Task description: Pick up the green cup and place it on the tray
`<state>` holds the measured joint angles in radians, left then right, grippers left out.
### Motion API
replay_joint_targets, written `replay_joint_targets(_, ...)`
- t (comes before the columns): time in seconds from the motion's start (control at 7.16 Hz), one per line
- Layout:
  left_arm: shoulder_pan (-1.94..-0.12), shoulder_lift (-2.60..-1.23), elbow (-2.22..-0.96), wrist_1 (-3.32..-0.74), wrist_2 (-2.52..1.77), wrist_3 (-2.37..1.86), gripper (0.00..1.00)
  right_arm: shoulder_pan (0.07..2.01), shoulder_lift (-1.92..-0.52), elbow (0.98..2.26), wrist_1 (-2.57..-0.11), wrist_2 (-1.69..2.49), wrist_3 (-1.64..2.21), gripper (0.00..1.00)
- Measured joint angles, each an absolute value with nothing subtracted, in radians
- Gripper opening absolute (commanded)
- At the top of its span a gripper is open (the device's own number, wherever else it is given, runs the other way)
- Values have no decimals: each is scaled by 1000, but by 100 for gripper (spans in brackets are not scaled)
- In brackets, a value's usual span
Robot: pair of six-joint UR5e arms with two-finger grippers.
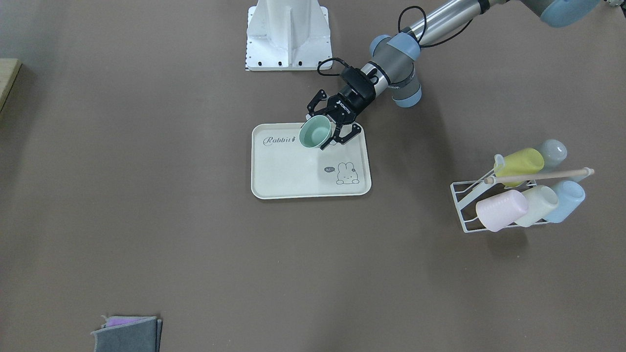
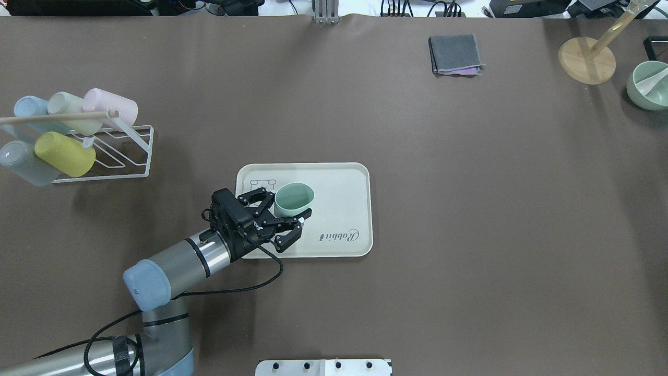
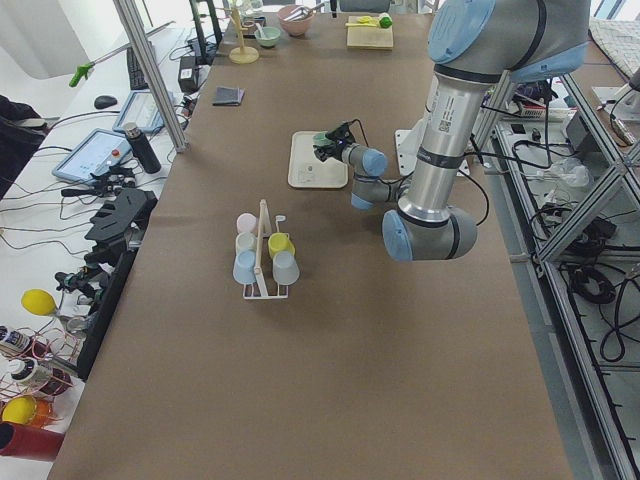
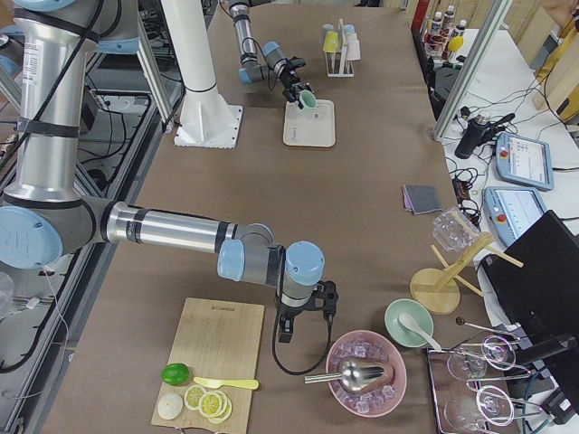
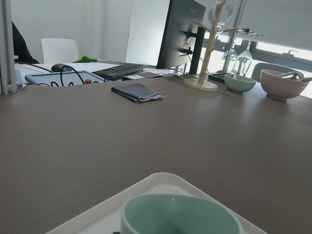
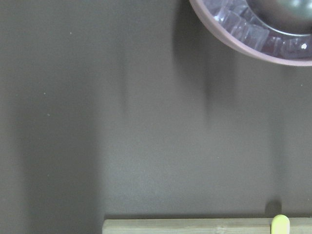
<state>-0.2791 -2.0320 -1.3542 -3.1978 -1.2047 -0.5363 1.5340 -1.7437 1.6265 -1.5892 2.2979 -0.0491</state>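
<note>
The green cup (image 1: 315, 132) is a pale mint tumbler, mouth up and a little tilted, over the robot-side part of the cream "Rabbit" tray (image 1: 293, 171). My left gripper (image 1: 324, 130) is shut on the green cup, one finger on each side of its lower body. The overhead view shows the cup (image 2: 294, 198), the gripper (image 2: 286, 210) and the tray (image 2: 344, 209). The left wrist view shows the cup's rim (image 5: 180, 213) above the tray's edge (image 5: 97, 214). My right gripper (image 4: 303, 327) hangs low over the table near a pink bowl; it is open.
A white wire rack (image 1: 469, 215) with several pastel cups stands on my left (image 2: 141, 156). Folded grey cloths (image 2: 454, 55), a wooden stand (image 2: 587, 60) and a green bowl (image 2: 649, 86) are far off. A pink ice bowl (image 4: 366, 371) and a cutting board (image 4: 213, 353) lie by the right arm.
</note>
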Motion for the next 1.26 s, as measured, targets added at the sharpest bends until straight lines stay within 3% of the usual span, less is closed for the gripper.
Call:
replay_joint_targets(0.42,-288,-2055,-1407,-3064,-1212,-534,0,1534,-1743,1626,-1589,2298,-49,100)
replay_joint_targets(1.26,-283,-2112,-1305,-3087,-1213,-532,0,1534,-1743,1623,-1589,2298,-49,100)
